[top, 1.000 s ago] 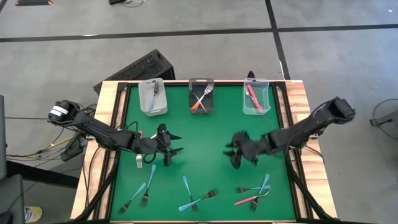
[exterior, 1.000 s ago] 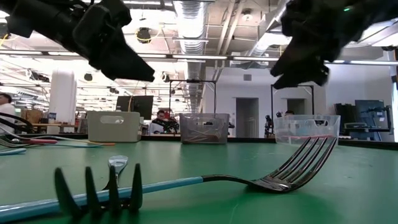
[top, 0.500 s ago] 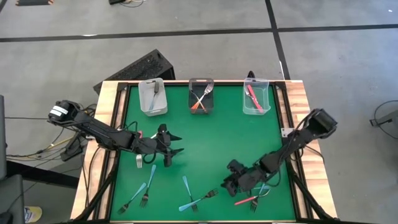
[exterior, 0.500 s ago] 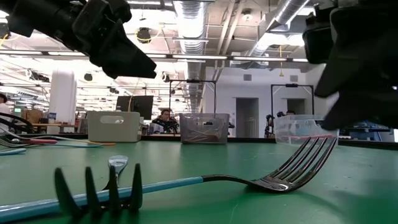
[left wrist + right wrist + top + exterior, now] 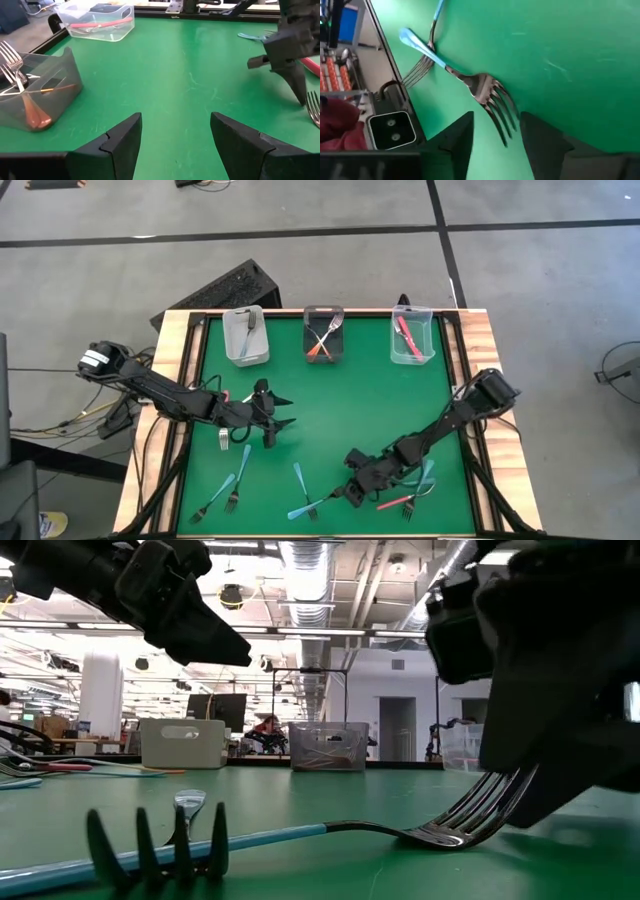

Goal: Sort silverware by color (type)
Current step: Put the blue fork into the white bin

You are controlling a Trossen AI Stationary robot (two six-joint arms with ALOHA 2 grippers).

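A: Left gripper (image 5: 277, 422) hovers mid-table, left of centre, jaws wide, holding nothing. Waiting.

B: Right gripper (image 5: 495, 134)?

A: Low at the front edge, open fingers straddling the tines of a blue fork (image 5: 470, 82). Nothing gripped. That fork lies crossed with a second blue fork (image 5: 427, 42).

B: Best approach?

A: Probably close on the neck just behind the tines, lift straight up so the crossed one isn't dragged. Then to the left bin (image 5: 246, 335); that looks like blue's.

B: Risk?

A: Tines slipping out sideways.
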